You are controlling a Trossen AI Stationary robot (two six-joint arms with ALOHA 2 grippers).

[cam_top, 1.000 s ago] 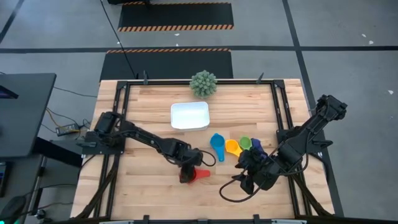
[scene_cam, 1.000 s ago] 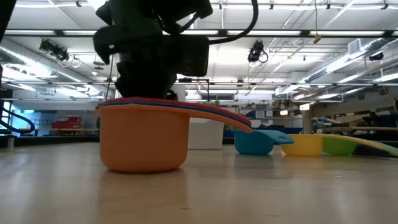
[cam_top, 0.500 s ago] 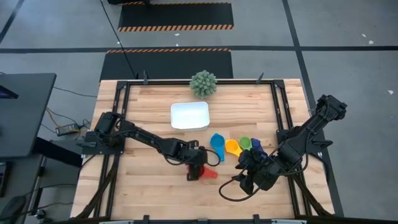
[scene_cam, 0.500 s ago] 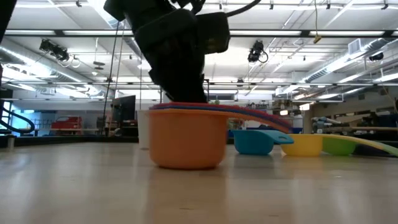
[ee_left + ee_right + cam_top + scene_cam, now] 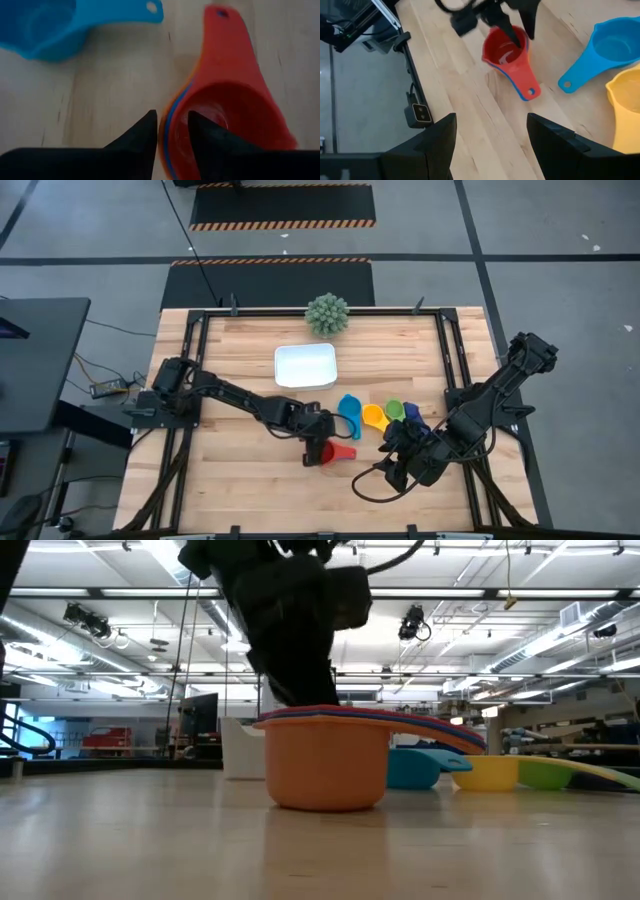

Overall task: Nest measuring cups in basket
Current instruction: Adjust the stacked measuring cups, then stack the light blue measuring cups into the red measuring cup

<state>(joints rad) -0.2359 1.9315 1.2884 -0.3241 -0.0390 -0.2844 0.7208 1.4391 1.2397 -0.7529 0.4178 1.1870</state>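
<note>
The left claw [image 5: 318, 452] is being held closed over the rim of a nested stack of small round plastic measuring cups [image 5: 334, 451], one dark finger [image 5: 197, 131] inside the red top cup and the other finger outside the wall, as the left wrist view shows. The stack, red on top with blue and orange edges showing beneath, is being rested on the light wooden tabletop [image 5: 230, 480], its flat handles pointing away from the claw toward the table's right half; in the low view the orange bottom cup [image 5: 326, 772] is being seen sitting flat on the wood. Just beyond the stack, a teal plastic measuring cup [image 5: 349, 408] is lying, and beside it in a row a yellow cup [image 5: 373, 416], a green cup [image 5: 394, 410] and a dark purple-blue cup [image 5: 412, 413] are lying. Farther back, the small white shallow rectangular basket [image 5: 305, 366] is sitting apart from all the cups, with a round spiky green ball plant [image 5: 327, 313] behind it at the table's far edge. The right claw [image 5: 392, 467] is being held partly open with nothing between its fingers, near the table's right front, close to the dark purple-blue cup.
</note>
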